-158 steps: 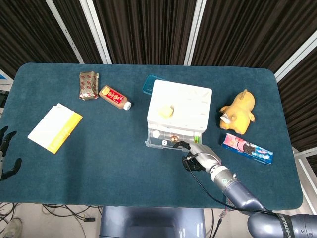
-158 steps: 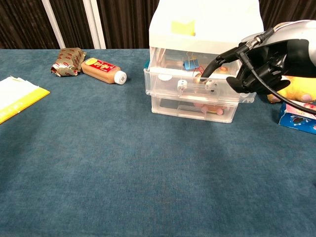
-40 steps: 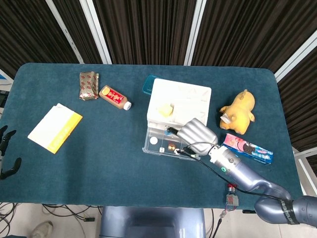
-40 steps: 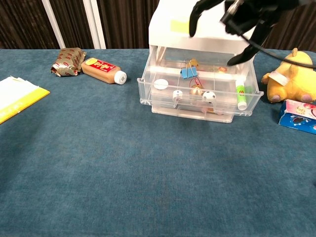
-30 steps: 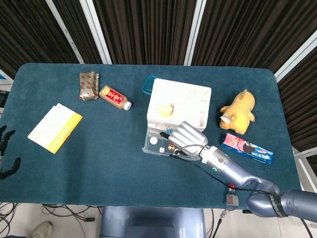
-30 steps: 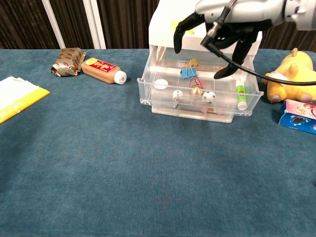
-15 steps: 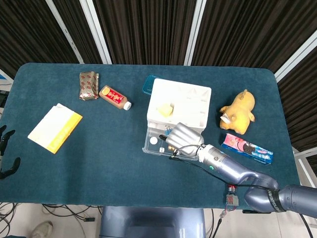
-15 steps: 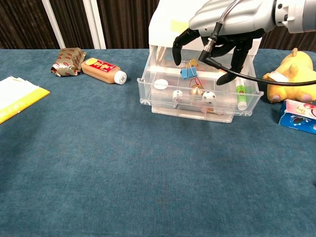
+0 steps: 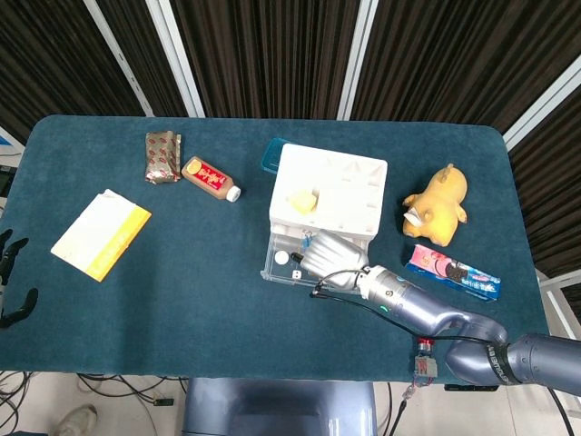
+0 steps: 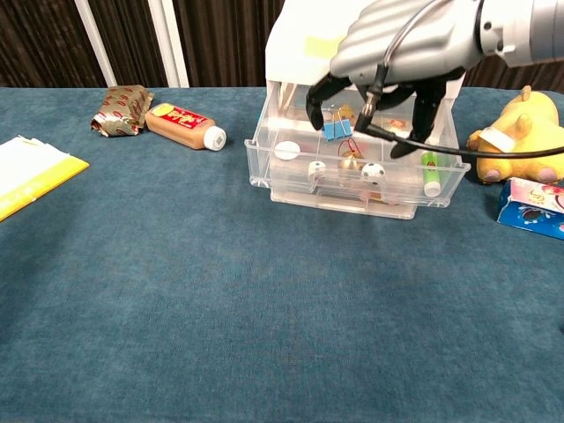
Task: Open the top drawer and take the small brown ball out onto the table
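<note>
— Where are the fingers?

— The right hand (image 10: 388, 53) hangs over the open top drawer (image 10: 291, 181), dark fingertips (image 10: 315, 115) pointing down and spread apart, with nothing between them. One tip sits just beside the blue binder clip (image 10: 334, 130).

— And the small brown ball?

— The small brown ball (image 10: 350, 164) lies in the drawer, near the front wall, under the hand and apart from the fingertips. A white ball with dark spots (image 10: 374, 173) is just to its right, a white die (image 10: 315, 167) to its left, a white disc (image 10: 285, 151) further left, and a green tube (image 10: 430, 174) along the right end.

— From above?

— In the head view the hand (image 9: 329, 253) covers most of the drawer (image 9: 274, 268), hiding the ball. The white drawer cabinet (image 9: 329, 194) stands behind it.

— The other hand?

— The left hand (image 9: 11, 282) is at the table's far left edge, barely in view; its fingers are apart.

— What else is out?

— A yellow plush toy (image 10: 520, 132), a cookie box (image 10: 531, 208), a brown bottle (image 10: 183, 125), a foil packet (image 10: 118, 109) and a yellow-and-white booklet (image 9: 100, 233).
</note>
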Action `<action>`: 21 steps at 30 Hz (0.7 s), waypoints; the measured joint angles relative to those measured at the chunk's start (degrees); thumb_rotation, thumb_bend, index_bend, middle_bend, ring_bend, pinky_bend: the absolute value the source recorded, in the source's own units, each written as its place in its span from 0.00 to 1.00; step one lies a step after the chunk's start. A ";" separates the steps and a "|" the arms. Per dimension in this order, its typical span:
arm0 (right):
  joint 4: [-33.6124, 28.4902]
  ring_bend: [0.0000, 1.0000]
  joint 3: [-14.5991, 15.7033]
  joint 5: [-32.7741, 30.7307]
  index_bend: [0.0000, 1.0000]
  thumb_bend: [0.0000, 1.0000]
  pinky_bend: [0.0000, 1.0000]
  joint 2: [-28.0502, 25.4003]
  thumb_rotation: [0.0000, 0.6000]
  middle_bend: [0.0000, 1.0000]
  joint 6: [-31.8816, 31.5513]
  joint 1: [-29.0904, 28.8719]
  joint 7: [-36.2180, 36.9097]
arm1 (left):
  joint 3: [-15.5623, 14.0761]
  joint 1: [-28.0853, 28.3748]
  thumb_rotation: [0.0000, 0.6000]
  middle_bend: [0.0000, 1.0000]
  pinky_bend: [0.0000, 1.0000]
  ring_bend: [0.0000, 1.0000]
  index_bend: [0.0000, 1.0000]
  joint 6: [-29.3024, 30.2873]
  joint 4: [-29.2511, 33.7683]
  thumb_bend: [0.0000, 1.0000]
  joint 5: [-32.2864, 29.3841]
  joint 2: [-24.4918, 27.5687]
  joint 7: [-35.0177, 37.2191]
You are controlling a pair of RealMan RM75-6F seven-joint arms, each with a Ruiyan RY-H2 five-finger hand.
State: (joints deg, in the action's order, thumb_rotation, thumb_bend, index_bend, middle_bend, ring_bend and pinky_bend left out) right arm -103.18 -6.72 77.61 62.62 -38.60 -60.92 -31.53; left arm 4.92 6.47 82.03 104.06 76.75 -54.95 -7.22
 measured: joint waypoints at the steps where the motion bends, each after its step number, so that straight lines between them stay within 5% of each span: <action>1: -0.11 1.00 0.06 0.01 0.31 0.25 1.00 0.11 1.00 0.99 0.04 -0.04 0.04 | 0.01 0.00 1.00 0.00 0.00 0.00 0.10 -0.01 0.00 0.38 -0.04 0.01 0.02; 21: 0.87 1.00 0.30 -1.36 0.34 0.25 1.00 1.02 1.00 0.99 1.65 -1.62 -0.09 | 0.01 0.07 1.00 0.00 0.00 0.00 0.10 -0.19 -0.08 0.38 -0.23 0.00 0.01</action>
State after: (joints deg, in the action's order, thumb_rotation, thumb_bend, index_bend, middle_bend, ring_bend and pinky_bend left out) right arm -102.31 -6.42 76.26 63.64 -36.95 -62.55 -31.62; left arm 4.93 6.53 81.85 103.98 76.52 -54.95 -7.21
